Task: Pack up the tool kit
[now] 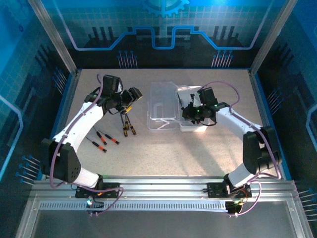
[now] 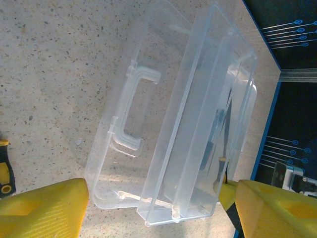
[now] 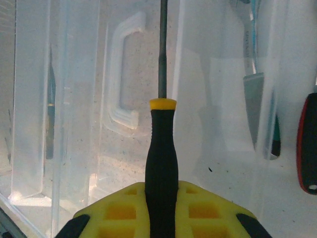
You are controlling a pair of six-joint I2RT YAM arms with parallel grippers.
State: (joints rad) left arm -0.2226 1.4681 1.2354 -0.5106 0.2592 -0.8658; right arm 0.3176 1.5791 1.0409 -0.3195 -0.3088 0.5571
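The case is clear whitish plastic, smooth and glossy, with glare on its walls. Beside it the table looks matt, a speckled, grainy, stone-like top. My right pads are matt yellow plastic with moulded pockets. The screwdriver in them has a matt black grip, a yellow collar and a dull grey metal shaft.

speckled beige desk lying flat under the lamps. blue trim running along its left and right sides. aluminium rail spanning the near edge. blue circuit-print backdrop standing behind, two slanting metal posts framing it.
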